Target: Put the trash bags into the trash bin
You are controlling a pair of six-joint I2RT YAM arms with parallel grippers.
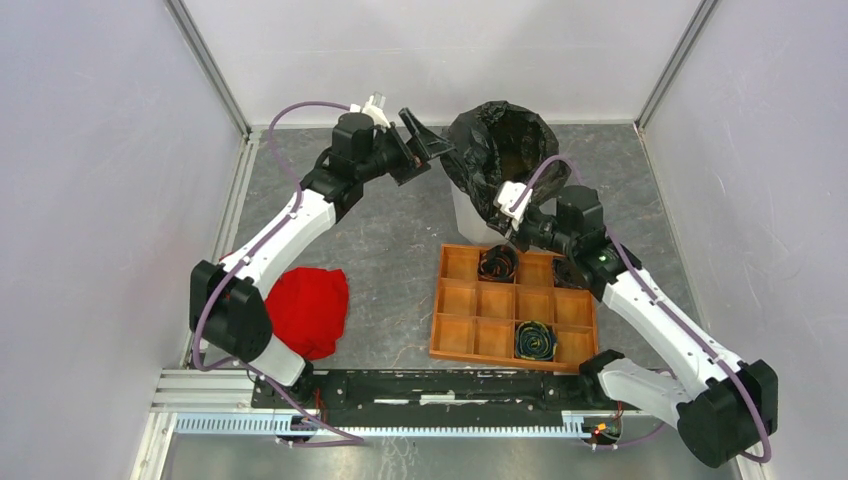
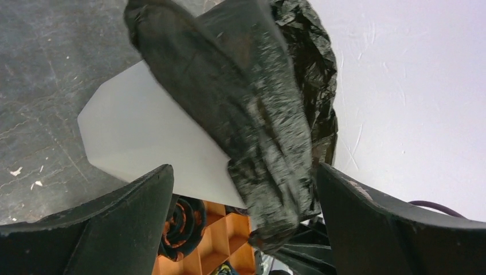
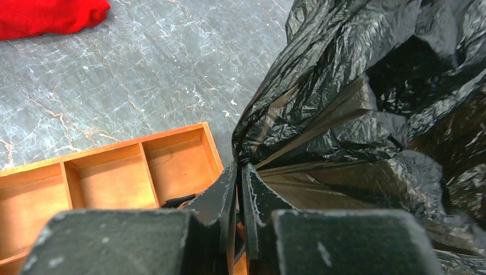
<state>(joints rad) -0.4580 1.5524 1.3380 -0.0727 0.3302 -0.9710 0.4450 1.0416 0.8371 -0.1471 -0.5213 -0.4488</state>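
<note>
The black plastic bag (image 1: 497, 150) drapes the white faceted bin (image 1: 466, 222) behind the orange compartment tray (image 1: 497, 301); the red cloth (image 1: 308, 310) lies left.

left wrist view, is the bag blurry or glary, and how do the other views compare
Left wrist: the trash bag hangs close to the lens, soft and speckled with glare, the left fingers blurred. Right wrist: the bag's crinkles are sharp with glossy streaks; the right gripper nearest the lens is soft. Top external: evenly lit, sharp, faint shadows.

Crinkled black trash bag (image 1: 470, 140), open-mouthed, over upright white trash bin (image 1: 468, 222)
</note>
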